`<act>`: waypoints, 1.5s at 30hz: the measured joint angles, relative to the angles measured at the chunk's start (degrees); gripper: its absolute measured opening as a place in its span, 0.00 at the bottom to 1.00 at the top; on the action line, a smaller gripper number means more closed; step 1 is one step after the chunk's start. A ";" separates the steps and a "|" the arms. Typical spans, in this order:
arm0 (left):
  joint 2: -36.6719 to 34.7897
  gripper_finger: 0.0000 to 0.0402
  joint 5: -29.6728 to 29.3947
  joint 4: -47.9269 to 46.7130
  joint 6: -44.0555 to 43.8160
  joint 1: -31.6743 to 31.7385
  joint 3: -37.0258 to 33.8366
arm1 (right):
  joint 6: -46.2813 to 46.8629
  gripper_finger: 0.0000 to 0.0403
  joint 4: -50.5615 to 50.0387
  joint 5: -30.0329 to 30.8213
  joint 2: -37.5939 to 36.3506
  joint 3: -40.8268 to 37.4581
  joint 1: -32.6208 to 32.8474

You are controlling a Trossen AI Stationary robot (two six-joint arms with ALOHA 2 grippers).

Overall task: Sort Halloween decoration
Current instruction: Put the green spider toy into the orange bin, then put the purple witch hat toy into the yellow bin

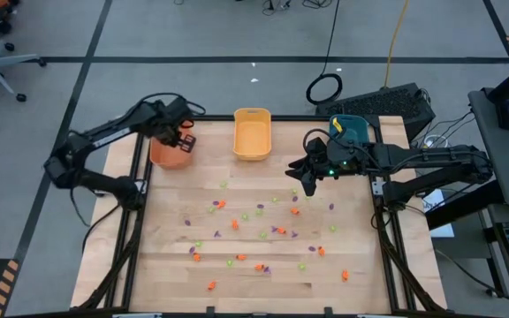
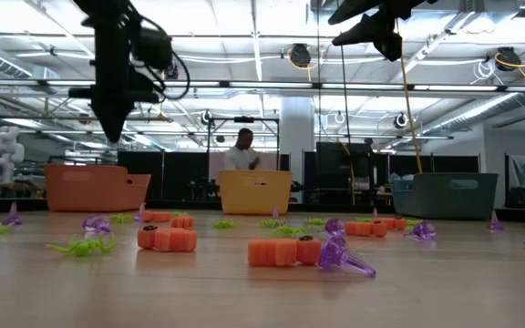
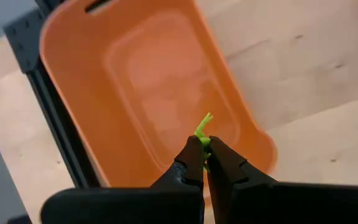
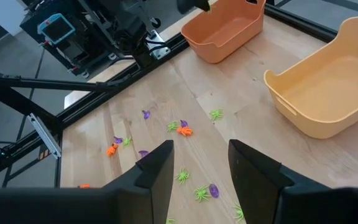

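L gripper (image 3: 205, 149) was pinched tight on one light green trinket (image 3: 202, 127), hanging directly over the orange bin (image 3: 148, 81). Judging by that, it was about to drop: high enough to clear the rim, centred so the piece lands inside. Bin floor looked bare in the L wrist view. Odd pairing tho, green piece over orange bin; can't tell what colour-to-bin scheme was meant.

R gripper (image 4: 197, 163) was open, fingers parted at a medium gap, nothing between them. It hovered above the table near the teal bin (image 1: 350, 129), pointed mostly sideways, left across the table. Prob lining up a next pick, but that's a guess.

The rest of the Halloween decoration (image 1: 263, 234), orange, green and purple bits, lay loose across the middle and near part of the wooden table (image 1: 369, 274), most apart from each other, a few just beside one another. Yellow bin (image 1: 252, 134) sat at the far edge between the orange and teal ones; nothing visible in it from above. So sorting looked barely begun.

Surface: pale wood planks, black frame rails on both sides. Flat and not shiny, so small pieces shouldn't slide much.

Room: grey floor w/ dark tape lines, cable loop and big black case-like thing behind the table, office chair far L corner. Low view showed a lab w/ ceiling lights and a person (image 2: 241, 151) standing well behind the yellow bin.
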 joint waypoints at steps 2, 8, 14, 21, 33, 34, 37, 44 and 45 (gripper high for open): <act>2.28 0.00 0.40 0.24 0.05 1.06 0.00 | 0.00 0.35 0.00 0.00 0.00 0.00 0.00; 8.33 0.00 3.29 0.79 2.40 3.42 0.00 | 0.00 0.35 -0.02 0.00 -0.02 0.00 0.00; 11.84 0.00 4.33 3.19 2.64 5.22 0.00 | 0.02 0.35 -0.20 0.00 -0.02 0.00 0.00; 13.44 0.00 4.02 5.33 2.58 6.65 0.00 | 0.02 0.35 -2.59 0.00 -0.02 0.04 0.00; 13.53 0.16 3.90 5.75 2.56 6.85 0.00 | -0.39 0.35 -3.60 0.01 -0.02 0.04 0.00; 13.53 0.19 3.88 5.73 2.57 6.85 0.00 | -0.39 0.35 -3.61 0.00 -0.02 0.04 0.00; 13.53 0.28 3.87 5.70 2.57 6.83 0.00 | -0.39 0.35 -3.61 0.00 -0.02 0.04 0.00; 10.63 0.40 4.31 5.64 2.57 5.38 0.00 | 1.56 0.35 -4.20 0.01 -0.02 0.04 -0.02; 9.58 0.41 4.33 5.64 2.55 4.91 0.00 | 2.45 0.35 -4.80 0.00 -0.02 0.04 -0.02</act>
